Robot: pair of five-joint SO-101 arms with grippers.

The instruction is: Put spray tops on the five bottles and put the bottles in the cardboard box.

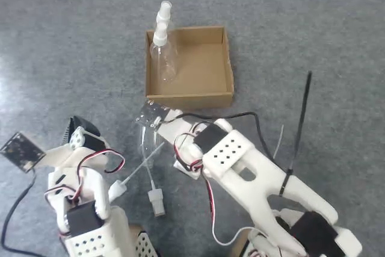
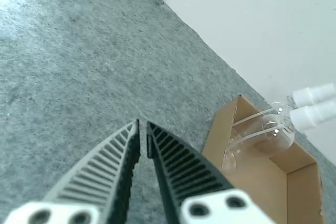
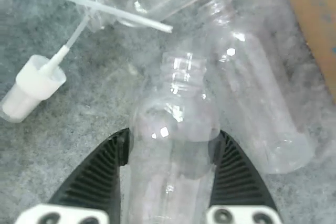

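Note:
My right gripper [image 3: 170, 145] is shut on a clear uncapped bottle [image 3: 173, 124], one finger on each side of its shoulder, low over the grey carpet. Two more uncapped bottles [image 3: 252, 87] lie just beyond it. Two loose white spray tops [image 3: 31, 85] with their dip tubes lie beside them, on the carpet between the arms. Two capped bottles [image 1: 165, 58] stand in the cardboard box [image 1: 225, 64] against its left wall. My left gripper [image 2: 143, 129] is shut and holds nothing, well short of the box [image 2: 299, 182].
Grey carpet [image 1: 313, 40] covers the table. A thin black cable tie's tail sticks out from the right arm. A small dark square camera board is mounted on the left arm. The box floor right of the capped bottles is bare.

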